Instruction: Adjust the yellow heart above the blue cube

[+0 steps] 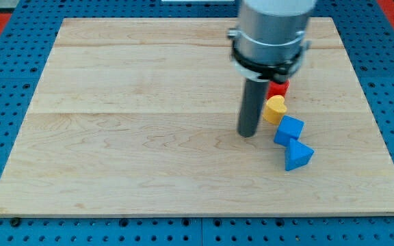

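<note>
Blue triangle (298, 156), blue cube (289, 129), then glossy yellow heart (274, 108)

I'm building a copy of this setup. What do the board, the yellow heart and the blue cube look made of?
The pale wooden board looks like glued planks: visible grain and seam lines, matte finish. The yellow heart block and blue cube block look like moulded plastic or painted wood, with uniform colour and a soft sheen; the picture leaves that open. My tip stands just to the heart's left.

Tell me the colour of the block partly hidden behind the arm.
Red block, camera view.
</note>
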Robot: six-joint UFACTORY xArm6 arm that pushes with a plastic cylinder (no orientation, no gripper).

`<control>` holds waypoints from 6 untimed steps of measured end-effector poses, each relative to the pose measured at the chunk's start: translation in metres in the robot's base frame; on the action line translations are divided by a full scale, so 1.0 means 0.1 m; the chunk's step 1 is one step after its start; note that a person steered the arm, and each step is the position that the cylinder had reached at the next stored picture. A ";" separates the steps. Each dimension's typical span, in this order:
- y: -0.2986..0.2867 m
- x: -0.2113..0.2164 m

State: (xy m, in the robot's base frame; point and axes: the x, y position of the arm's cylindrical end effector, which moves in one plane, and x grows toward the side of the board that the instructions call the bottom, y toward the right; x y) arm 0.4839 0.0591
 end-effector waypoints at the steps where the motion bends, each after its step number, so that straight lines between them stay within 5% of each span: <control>1: -0.17 -0.14; 6: 0.57 -0.51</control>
